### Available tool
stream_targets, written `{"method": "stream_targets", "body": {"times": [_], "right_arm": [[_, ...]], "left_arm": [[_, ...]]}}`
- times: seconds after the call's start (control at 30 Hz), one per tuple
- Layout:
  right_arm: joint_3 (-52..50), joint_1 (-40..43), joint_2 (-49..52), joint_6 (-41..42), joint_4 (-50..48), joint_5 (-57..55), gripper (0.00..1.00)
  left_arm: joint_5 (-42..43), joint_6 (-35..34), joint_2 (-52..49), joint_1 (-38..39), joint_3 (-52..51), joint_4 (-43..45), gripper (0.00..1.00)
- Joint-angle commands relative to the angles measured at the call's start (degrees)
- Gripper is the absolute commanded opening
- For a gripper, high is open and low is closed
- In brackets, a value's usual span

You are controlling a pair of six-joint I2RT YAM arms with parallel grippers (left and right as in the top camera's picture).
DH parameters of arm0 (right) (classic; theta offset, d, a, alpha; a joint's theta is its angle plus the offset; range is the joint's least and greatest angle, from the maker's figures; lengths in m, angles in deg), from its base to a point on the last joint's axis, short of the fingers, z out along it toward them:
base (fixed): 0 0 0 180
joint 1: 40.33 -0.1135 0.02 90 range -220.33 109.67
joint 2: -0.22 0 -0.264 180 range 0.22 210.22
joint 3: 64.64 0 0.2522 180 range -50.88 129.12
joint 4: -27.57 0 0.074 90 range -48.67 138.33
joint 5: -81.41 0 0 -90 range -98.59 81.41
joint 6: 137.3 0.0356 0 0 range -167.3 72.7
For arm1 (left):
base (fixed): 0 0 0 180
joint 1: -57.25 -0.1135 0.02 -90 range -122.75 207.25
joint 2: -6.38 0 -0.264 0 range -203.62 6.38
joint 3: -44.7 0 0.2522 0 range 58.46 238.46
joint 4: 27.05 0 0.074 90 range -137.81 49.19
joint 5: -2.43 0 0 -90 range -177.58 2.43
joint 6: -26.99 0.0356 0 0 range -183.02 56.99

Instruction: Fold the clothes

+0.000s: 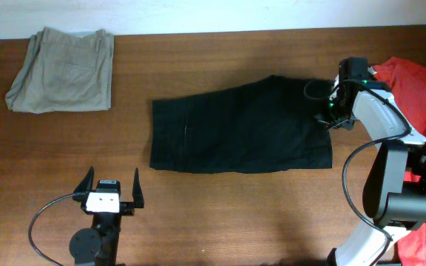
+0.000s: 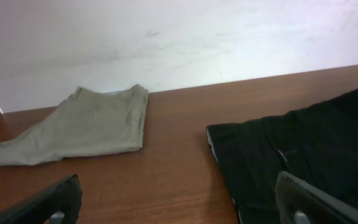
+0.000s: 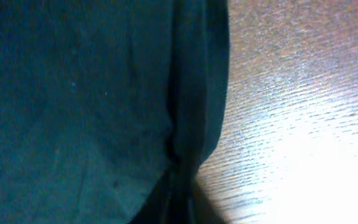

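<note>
Black shorts (image 1: pixel 239 129) lie spread flat in the middle of your desk (image 1: pixel 220 214). Nearer you than their left half, your left gripper (image 1: pixel 113 174) hangs with its fingers spread wide, clear of the cloth. At their right edge your right gripper (image 1: pixel 330 118) seems to be down on the fabric, but you cannot tell whether it is pinching or parted. Right of the shorts lies a red T-shirt (image 1: pixel 420 81). Beyond their left end are the folded khaki trousers (image 1: pixel 65 70).

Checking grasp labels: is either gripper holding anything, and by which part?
Left gripper is open, holding nothing. Right gripper sits at the right edge of the black shorts; whether it grips that edge cannot be told.
</note>
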Motion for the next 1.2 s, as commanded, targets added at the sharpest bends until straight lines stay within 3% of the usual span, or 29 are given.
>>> {"method": "stream_targets", "body": {"times": [0.0,0.23,0.27,0.47,0.87,1.1,1.17], "right_arm": [[1.1,0.0,0.2,0.2,-1.7,-0.2,0.67],[10.9,0.0,-1.7,0.1,5.9,-0.2,0.86],[13.3,0.1,-2.0,0.1,7.5,-0.2,0.99],[30.5,3.3,-2.2,0.3,15.2,-0.2,0.99],[32.1,8.7,-2.1,0.3,16.3,-0.6,0.99],[32.1,8.7,-2.1,0.3,16.3,-0.6,0.99],[32.1,8.7,-2.1,0.3,16.3,-0.6,0.99]], "left_arm": [[-0.2,-0.5,0.4,-0.2,-0.2,-0.2,0.99],[-0.2,-0.5,0.4,-0.2,-0.2,-0.2,0.99],[-0.2,-0.5,0.4,-0.2,-0.2,-0.2,0.99],[-0.2,-0.5,0.4,-0.2,-0.2,-0.2,0.99],[-0.2,-0.5,0.4,-0.2,-0.2,-0.2,0.99],[14.0,-0.5,0.4,-0.2,-0.2,1.8,0.99],[19.4,-4.0,0.4,-0.2,-0.2,5.9,0.99]]}}
